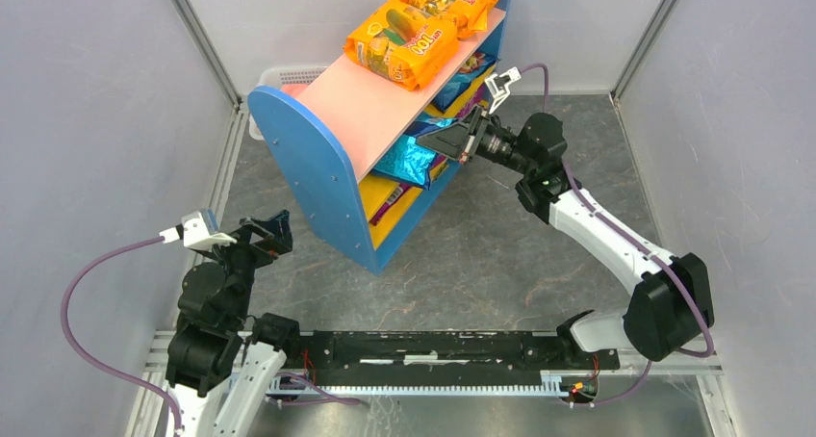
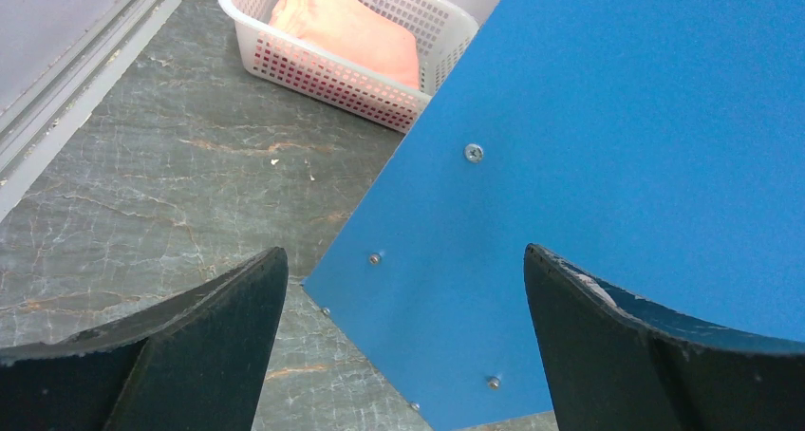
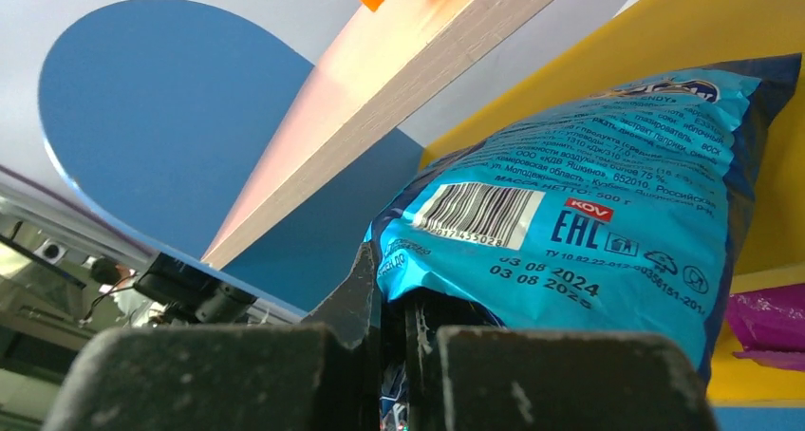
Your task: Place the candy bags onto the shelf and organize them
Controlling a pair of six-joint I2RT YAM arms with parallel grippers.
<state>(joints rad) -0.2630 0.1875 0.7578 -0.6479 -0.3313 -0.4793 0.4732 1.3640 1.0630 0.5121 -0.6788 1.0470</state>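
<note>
The shelf (image 1: 318, 163) has blue side panels, a pink top board and yellow inner shelves. Two orange candy bags (image 1: 402, 40) lie on the top board. My right gripper (image 1: 465, 139) is shut on the edge of a blue candy bag (image 1: 412, 160) and holds it at the upper yellow shelf; in the right wrist view the blue bag (image 3: 589, 222) fills much of the right half of the frame. A purple bag (image 1: 393, 202) lies on the lower shelf. My left gripper (image 1: 272, 233) is open and empty, facing the shelf's blue side panel (image 2: 608, 137).
A white slatted basket (image 2: 332, 65) holding a peach-pink cloth (image 2: 351, 28) stands behind the shelf at the back left. Grey walls close in on both sides. More bags sit deeper on the yellow shelves (image 1: 471, 76).
</note>
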